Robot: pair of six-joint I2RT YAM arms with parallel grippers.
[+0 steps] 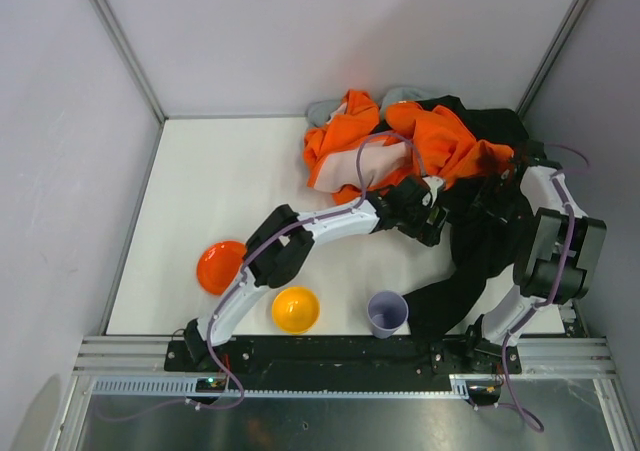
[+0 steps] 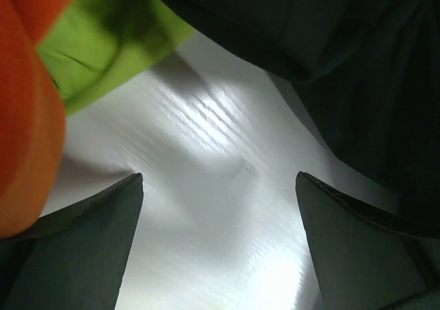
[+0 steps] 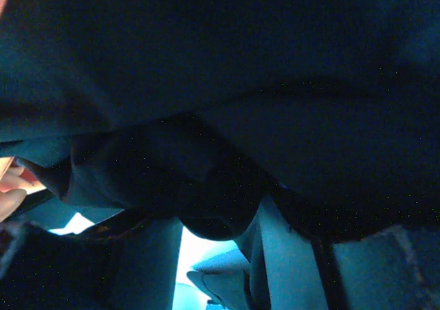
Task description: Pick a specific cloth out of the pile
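The lime-green cloth (image 2: 103, 42) shows only in the left wrist view, at the upper left. It lies tucked between the orange garment (image 2: 20, 117) and the black garment (image 2: 330, 56). In the top view it is hidden under the pile. My left gripper (image 2: 220, 186) is open and empty over bare white table, just short of the green cloth. In the top view it (image 1: 432, 214) sits at the near edge of the orange garment (image 1: 400, 141). My right gripper (image 1: 503, 176) is buried in the black garment (image 1: 480, 251). A dark fold (image 3: 213, 207) sits between its fingers.
A grey cloth (image 1: 325, 109) peeks out behind the orange garment at the back wall. An orange bowl (image 1: 220, 266), a yellow bowl (image 1: 295, 308) and a purple cup (image 1: 387, 313) stand near the front edge. Walls close in the table on three sides.
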